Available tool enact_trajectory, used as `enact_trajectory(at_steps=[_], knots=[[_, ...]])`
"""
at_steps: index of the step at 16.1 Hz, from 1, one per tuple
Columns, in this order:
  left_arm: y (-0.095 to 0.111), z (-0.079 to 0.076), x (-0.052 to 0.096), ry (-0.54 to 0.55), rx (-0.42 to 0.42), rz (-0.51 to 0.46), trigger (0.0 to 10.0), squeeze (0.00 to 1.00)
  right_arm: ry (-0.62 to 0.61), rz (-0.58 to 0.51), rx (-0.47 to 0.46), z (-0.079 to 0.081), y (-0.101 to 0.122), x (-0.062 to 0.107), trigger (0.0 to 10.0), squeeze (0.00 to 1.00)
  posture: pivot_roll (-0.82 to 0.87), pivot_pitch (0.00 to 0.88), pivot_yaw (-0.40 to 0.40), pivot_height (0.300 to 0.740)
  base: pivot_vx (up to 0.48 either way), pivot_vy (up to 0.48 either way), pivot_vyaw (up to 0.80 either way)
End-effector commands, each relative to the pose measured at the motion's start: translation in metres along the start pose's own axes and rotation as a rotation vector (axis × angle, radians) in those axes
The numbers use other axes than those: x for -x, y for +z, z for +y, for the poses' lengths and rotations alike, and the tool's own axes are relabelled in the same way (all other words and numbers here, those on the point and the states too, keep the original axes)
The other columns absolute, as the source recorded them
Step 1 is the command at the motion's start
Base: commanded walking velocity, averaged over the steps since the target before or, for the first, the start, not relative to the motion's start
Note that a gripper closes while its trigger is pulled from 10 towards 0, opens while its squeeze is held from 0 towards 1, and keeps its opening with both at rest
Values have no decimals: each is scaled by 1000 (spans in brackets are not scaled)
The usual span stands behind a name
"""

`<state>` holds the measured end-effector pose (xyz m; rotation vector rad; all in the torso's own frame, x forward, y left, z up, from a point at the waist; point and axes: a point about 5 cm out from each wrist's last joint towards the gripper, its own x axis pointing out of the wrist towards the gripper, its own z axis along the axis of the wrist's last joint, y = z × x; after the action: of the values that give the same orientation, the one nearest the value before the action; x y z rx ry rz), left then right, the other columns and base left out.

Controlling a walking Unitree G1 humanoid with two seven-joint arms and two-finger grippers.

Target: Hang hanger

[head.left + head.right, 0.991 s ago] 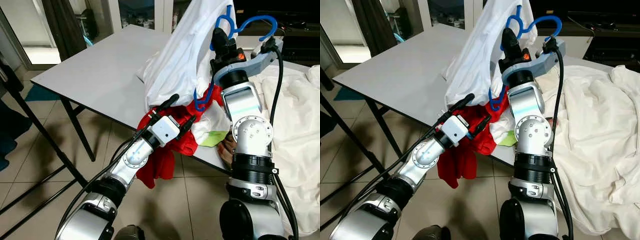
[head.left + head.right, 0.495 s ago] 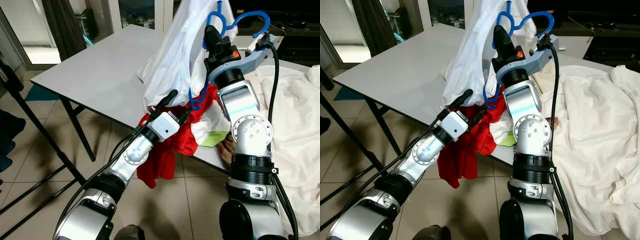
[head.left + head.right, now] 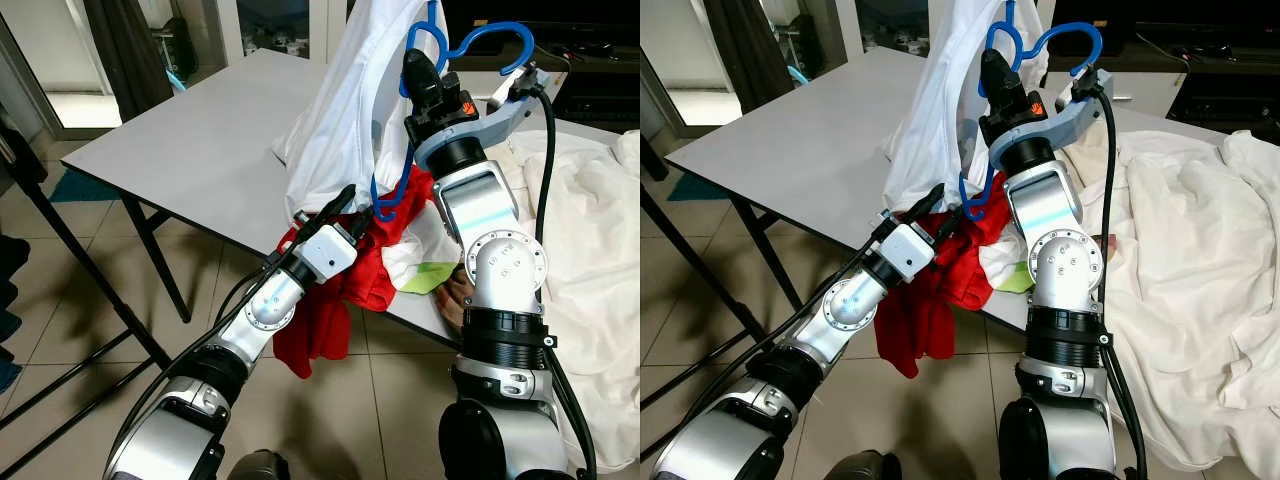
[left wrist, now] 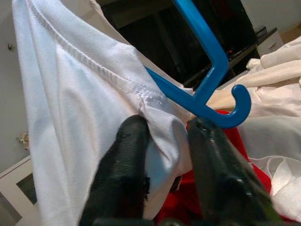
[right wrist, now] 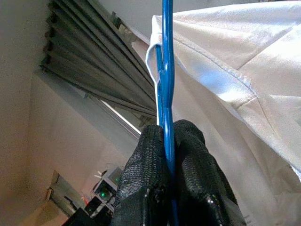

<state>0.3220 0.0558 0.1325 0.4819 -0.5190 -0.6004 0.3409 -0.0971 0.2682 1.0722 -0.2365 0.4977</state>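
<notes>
A blue plastic hanger (image 3: 470, 45) is held up over the table edge by my right gripper (image 3: 418, 72), which is shut on its thin bar (image 5: 165, 94). A white shirt (image 3: 350, 110) hangs from the hanger and drapes down to the table. Lower down, my left gripper (image 3: 350, 205) has the shirt's seamed edge (image 4: 162, 136) between its two part-open fingers (image 4: 127, 165), right beside the hanger's small lower hook (image 4: 235, 110). That lower hook (image 3: 385, 200) pokes out under the shirt's hem.
A red garment (image 3: 345, 285) hangs over the near edge of the grey table (image 3: 190, 150). A cream sheet (image 3: 590, 260) is heaped on the right. A green slip (image 3: 425, 277) lies by my right arm. Tiled floor and black table legs (image 3: 150, 250) sit to the left.
My right gripper has carried the hanger and shirt a little to the left and up. My left gripper has stayed at the shirt's lower edge and partly closed around it.
</notes>
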Motion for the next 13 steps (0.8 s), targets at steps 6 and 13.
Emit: enact_trajectory(at_steps=[6, 13], knots=[[2, 9, -1, 26, -31, -20, 0, 0, 91, 57, 83, 6, 3, -3, 0, 0, 136, 0, 7, 740, 0, 0, 0], [-2, 10, 5, 34, -32, -6, 0, 0, 69, 18, 185, -3, 23, -6, 157, 0, 139, 0, 10, 740, 0, 0, 0]])
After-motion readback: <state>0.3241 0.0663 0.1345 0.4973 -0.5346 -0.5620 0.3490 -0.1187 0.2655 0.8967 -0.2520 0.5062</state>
